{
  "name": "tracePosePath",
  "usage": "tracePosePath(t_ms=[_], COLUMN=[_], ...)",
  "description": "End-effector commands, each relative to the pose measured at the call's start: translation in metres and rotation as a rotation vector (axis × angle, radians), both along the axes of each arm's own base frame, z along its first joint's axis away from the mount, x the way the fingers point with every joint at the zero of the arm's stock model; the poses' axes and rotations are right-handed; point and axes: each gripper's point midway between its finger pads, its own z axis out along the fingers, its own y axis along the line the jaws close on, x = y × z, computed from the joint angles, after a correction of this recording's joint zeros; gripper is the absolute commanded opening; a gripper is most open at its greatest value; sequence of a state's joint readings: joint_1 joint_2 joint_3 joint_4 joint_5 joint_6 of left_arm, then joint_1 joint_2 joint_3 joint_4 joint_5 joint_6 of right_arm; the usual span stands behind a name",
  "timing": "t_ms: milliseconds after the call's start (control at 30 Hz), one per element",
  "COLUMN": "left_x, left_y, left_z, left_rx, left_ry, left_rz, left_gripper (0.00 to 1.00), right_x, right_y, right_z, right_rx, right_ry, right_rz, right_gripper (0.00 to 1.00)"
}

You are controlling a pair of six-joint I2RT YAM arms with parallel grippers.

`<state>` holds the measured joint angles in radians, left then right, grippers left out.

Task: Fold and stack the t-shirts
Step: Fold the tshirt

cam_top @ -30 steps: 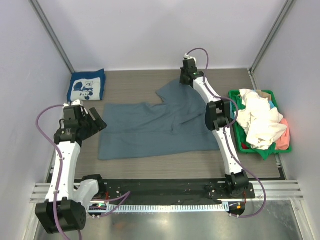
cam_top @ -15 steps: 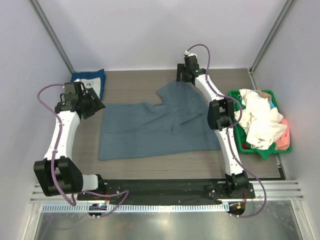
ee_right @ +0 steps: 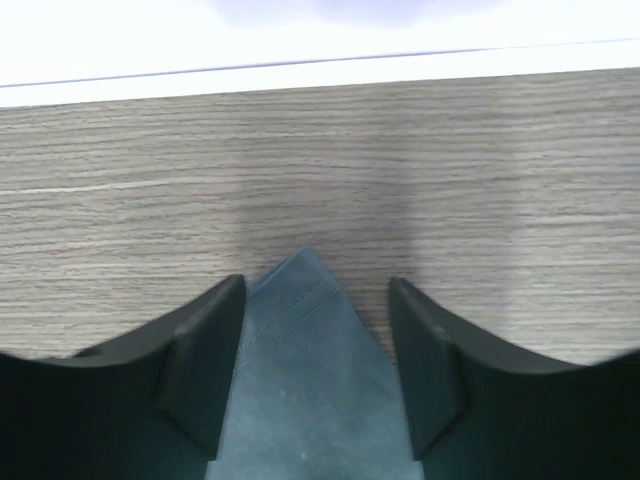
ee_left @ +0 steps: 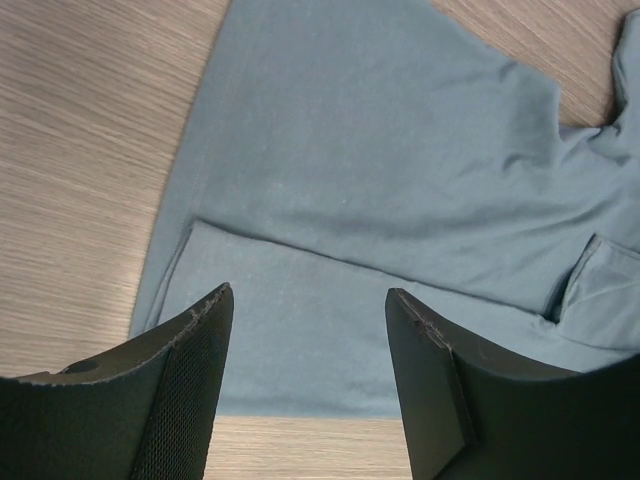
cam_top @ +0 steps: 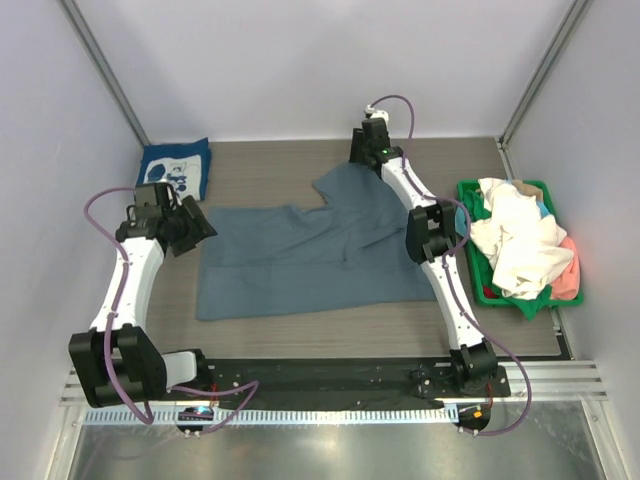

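Blue tee (cam_top: 310,255): you have it spread flat across the middle of the tabletop (cam_top: 270,175), one sleeve reaching toward the far side; the left wrist view shows one layer's edge lying straight across another

Left fingers (ee_left: 190,360): released and wide apart, poised over the blue tee's left edge; you see cloth in the gap, none of it pinched

Right fingers (ee_right: 205,340): released too, spread either side of the far sleeve's pointed tip, which lies between them; you cannot tell whether they touch it

Navy tee (cam_top: 173,170): folded in the far-left corner, white print up, apart from the blue tee

Basket (cam_top: 487,296): on your right, beside the right arm, heaped with a crumpled pile (cam_top: 520,240) of white, cream and pink tees
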<state>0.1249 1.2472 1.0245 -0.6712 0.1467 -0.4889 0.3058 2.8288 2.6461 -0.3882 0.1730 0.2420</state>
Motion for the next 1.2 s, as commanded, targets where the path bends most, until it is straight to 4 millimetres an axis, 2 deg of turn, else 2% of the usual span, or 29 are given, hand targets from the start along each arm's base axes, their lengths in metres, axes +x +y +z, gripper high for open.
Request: tracePosePath(t_ms=[0, 33, 67, 133, 167, 233, 267, 300, 333, 400, 433, 467, 500, 533, 567, 600, 633, 667, 700, 733, 767, 800, 833, 900, 933, 967, 1000, 1033, 1167], left_x=[0.012, 0.013, 0.013, 0.014, 0.014, 0.015, 0.018, 0.021, 0.030, 0.046, 0.062, 0.072, 0.081, 0.098, 0.105, 0.115, 0.130, 0.137, 0.143, 0.148, 0.158, 0.161, 0.166, 0.177, 0.178, 0.179, 0.182, 0.182, 0.182], left_y=[-0.005, -0.006, -0.006, -0.007, -0.006, -0.002, 0.000, 0.003, 0.004, 0.004, 0.006, 0.010, 0.012, 0.017, 0.021, 0.023, 0.024, 0.023, 0.024, 0.024, 0.027, 0.030, 0.030, 0.034, 0.034, 0.033, 0.033, 0.031, 0.039], left_z=[0.009, 0.007, 0.006, 0.007, 0.007, 0.006, 0.002, 0.001, 0.011, 0.005, 0.018, 0.004, 0.000, 0.011, 0.006, -0.016, -0.010, -0.018, -0.039, -0.047, -0.044, -0.051, -0.067, -0.071, -0.083, -0.087, -0.089, -0.093, -0.102], left_rx=[-0.021, -0.025, -0.027, -0.032, -0.028, -0.009, -0.005, 0.002, 0.007, -0.010, -0.007, -0.005, 0.000, 0.016, 0.027, 0.023, 0.019, 0.006, 0.002, 0.007, 0.022, 0.040, 0.046, 0.079, 0.090, 0.093, 0.093, 0.096, 0.143], left_ry=[-0.062, -0.057, -0.055, -0.056, -0.058, -0.054, -0.041, -0.035, -0.049, -0.014, -0.040, 0.000, 0.011, -0.016, -0.001, 0.053, 0.031, 0.053, 0.100, 0.121, 0.111, 0.126, 0.157, 0.160, 0.191, 0.205, 0.203, 0.213, 0.228], left_rz=[-0.042, -0.042, -0.042, -0.046, -0.045, -0.026, -0.021, -0.012, -0.007, -0.007, -0.006, 0.002, 0.008, 0.018, 0.030, 0.033, 0.039, 0.035, 0.038, 0.037, 0.045, 0.056, 0.056, 0.063, 0.059, 0.050, 0.051, 0.049, 0.070], left_gripper=[0.63, 0.64, 0.63, 0.63, 0.63, 0.64, 0.65, 0.65, 0.66, 0.65, 0.61, 0.59, 0.55, 0.54, 0.53, 0.51, 0.50, 0.49, 0.47, 0.47, 0.47, 0.47, 0.47, 0.48, 0.48, 0.48, 0.48, 0.48, 0.48], right_x=[-0.019, -0.024, -0.029, -0.041, -0.044, -0.048, -0.046, -0.045, -0.044, -0.043, -0.043, -0.045, -0.047, -0.048, -0.045, -0.054, -0.057, -0.060, -0.067, -0.071, -0.077, -0.086, -0.092, -0.107, -0.113, -0.120, -0.124, -0.130, -0.142], right_y=[0.015, 0.024, 0.026, 0.034, 0.034, 0.032, 0.028, 0.026, 0.023, 0.014, 0.012, 0.009, 0.008, 0.007, 0.009, 0.008, 0.009, 0.011, 0.010, 0.011, 0.016, 0.015, 0.019, 0.018, 0.019, 0.020, 0.019, 0.019, 0.016], right_z=[-0.027, -0.030, -0.034, -0.047, -0.050, -0.053, -0.051, -0.051, -0.048, -0.043, -0.040, -0.025, -0.016, -0.008, 0.036, 0.029, 0.044, 0.057, 0.080, 0.091, 0.100, 0.120, 0.126, 0.146, 0.152, 0.146, 0.149, 0.165, 0.164], right_rx=[0.039, 0.055, 0.063, 0.099, 0.103, 0.096, 0.085, 0.075, 0.067, 0.068, 0.070, 0.072, 0.070, 0.068, 0.089, 0.089, 0.102, 0.116, 0.137, 0.147, 0.171, 0.190, 0.198, 0.215, 0.226, 0.227, 0.232, 0.240, 0.238], right_ry=[0.103, 0.125, 0.147, 0.208, 0.224, 0.241, 0.234, 0.230, 0.224, 0.222, 0.223, 0.213, 0.202, 0.191, 0.117, 0.141, 0.122, 0.107, 0.082, 0.071, 0.067, 0.044, 0.038, 0.013, 0.006, 0.016, 0.012, -0.014, -0.010], right_rz=[0.020, 0.045, 0.055, 0.070, 0.070, 0.059, 0.050, 0.045, 0.041, 0.039, 0.041, 0.046, 0.053, 0.057, 0.065, 0.070, 0.079, 0.085, 0.085, 0.085, 0.113, 0.114, 0.130, 0.131, 0.139, 0.147, 0.148, 0.154, 0.161], right_gripper=[0.60, 0.58, 0.50, 0.41, 0.27, 0.14, 0.02, 0.01, 0.01, 0.01, 0.01, 0.02, 0.01, 0.01, 0.02, 0.01, 0.01, 0.01, 0.01, 0.02, 0.01, 0.01, 0.01, 0.01, 0.01, 0.01, 0.01, 0.02, 0.01])
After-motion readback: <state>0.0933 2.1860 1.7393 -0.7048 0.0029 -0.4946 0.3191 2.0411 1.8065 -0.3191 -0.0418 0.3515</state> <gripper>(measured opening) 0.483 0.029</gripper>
